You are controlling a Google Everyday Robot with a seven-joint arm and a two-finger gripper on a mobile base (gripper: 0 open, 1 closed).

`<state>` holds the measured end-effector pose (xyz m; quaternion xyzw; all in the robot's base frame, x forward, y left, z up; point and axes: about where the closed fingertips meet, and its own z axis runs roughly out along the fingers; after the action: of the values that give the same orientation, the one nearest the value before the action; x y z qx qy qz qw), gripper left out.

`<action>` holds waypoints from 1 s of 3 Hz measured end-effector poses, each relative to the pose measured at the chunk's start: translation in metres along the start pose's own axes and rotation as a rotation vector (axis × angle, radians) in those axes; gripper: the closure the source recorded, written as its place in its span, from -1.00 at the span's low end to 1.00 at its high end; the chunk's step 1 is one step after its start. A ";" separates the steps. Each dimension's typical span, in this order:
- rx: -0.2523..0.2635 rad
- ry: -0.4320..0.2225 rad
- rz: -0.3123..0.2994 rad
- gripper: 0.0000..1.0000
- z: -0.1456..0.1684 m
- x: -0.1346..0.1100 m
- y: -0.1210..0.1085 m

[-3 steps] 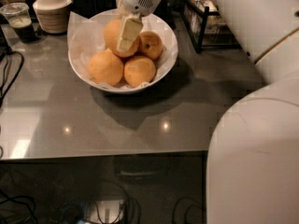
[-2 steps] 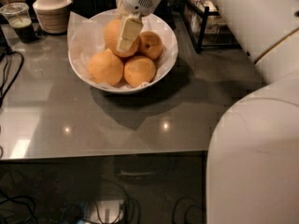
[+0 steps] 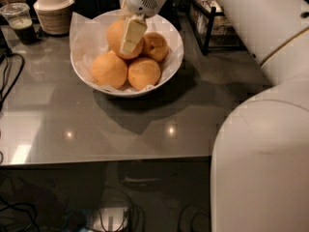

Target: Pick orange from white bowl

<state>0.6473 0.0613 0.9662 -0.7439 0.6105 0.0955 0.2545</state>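
Grey glossy counter (image 3: 120,124), clutter along the back. On it, white bowl (image 3: 176,57), paper-lined, holding four oranges. Largest orange (image 3: 117,35) at the rear, touching the three smaller ones. Gripper (image 3: 131,33) down against its front; clenched or released, impossible to tell. Best to straddle the widest part, squeeze gently, lift straight up clear of neighbours and paper. Back left: lidded beige bowl (image 3: 54,11), cup (image 3: 20,21) of dark drink.

Cream pincer (image 3: 127,41) over pebbled dull-orange orange (image 3: 115,35) in glossy white bowl (image 3: 172,68) on grey table (image 3: 145,127).
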 end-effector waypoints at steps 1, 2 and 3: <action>-0.007 -0.004 0.004 -0.30 0.001 0.000 -0.002; -0.016 -0.008 0.008 -0.52 0.003 0.000 -0.004; -0.044 -0.012 0.023 -0.62 0.017 0.005 -0.007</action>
<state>0.6575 0.0663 0.9516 -0.7416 0.6153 0.1163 0.2404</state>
